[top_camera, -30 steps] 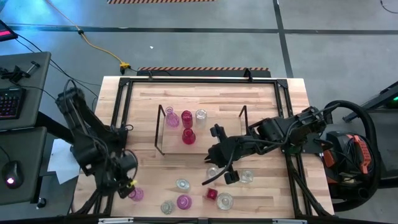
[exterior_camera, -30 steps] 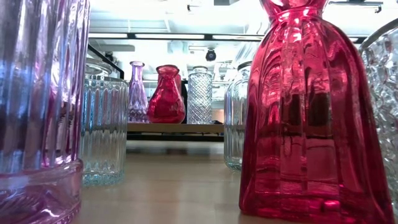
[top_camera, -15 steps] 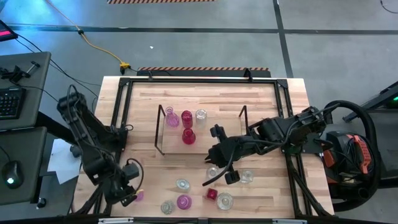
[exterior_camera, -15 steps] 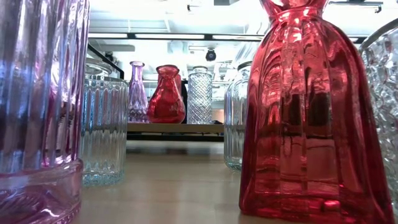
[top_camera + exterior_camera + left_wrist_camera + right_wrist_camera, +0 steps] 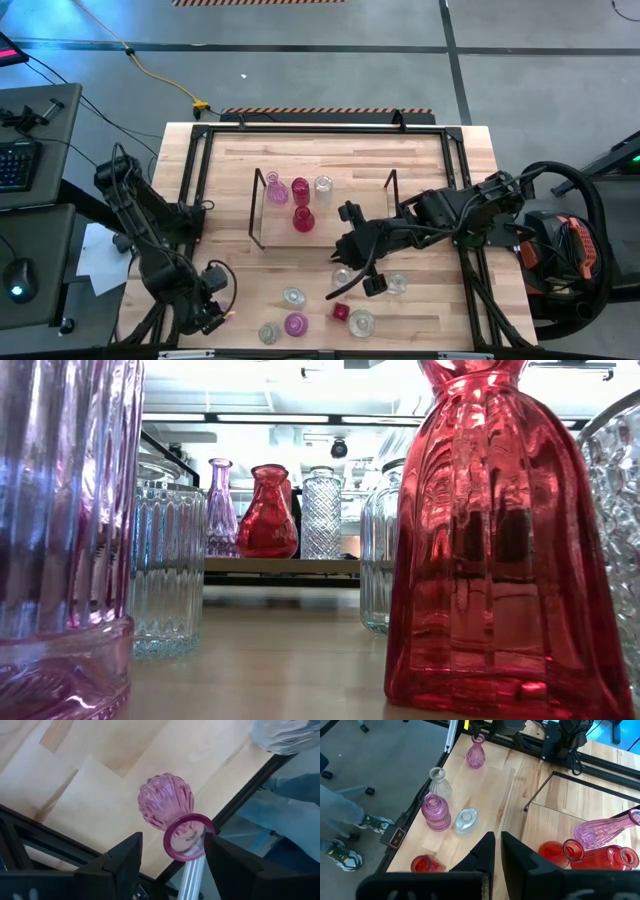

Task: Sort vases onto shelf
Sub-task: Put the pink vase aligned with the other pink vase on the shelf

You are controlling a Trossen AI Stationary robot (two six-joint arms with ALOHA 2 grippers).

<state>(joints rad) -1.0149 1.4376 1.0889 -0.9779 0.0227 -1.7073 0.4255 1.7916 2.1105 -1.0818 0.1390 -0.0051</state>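
A pink round-bodied vase (image 5: 167, 802) stands on its base near the table's near left corner. My left gripper (image 5: 173, 840) is open over it, a finger on each side of its rim; in the high view that gripper (image 5: 213, 312) hides the vase. The shelf (image 5: 345, 205) carries a few vases: pink (image 5: 277, 190), magenta (image 5: 301, 190), clear (image 5: 323, 185) and red (image 5: 303, 218). Several more vases stand near the near edge, among them clear (image 5: 293, 297), magenta (image 5: 296, 324) and red (image 5: 341, 312). My right gripper (image 5: 497, 842) is shut and empty, just near of the shelf (image 5: 345, 262). My left gripper comes at the pink vase from above, its fingers (image 5: 125, 862) standing on either side of the rim (image 5: 187, 837). One finger is very close to the rim. I cannot tell whether it touches.
A black metal frame (image 5: 190, 180) runs around the tabletop, close beside the pink vase. The shelf's wire end frames (image 5: 258, 210) stand up from the board. A clear vase (image 5: 342, 275) stands right beside my right gripper. A person's shoes (image 5: 340, 852) show on the floor beyond the table edge.
My left gripper has moved toward the table's near edge and a little to the right, ending over the pink vase at the near left corner, which it now covers in the high view. The vase has stayed in place.
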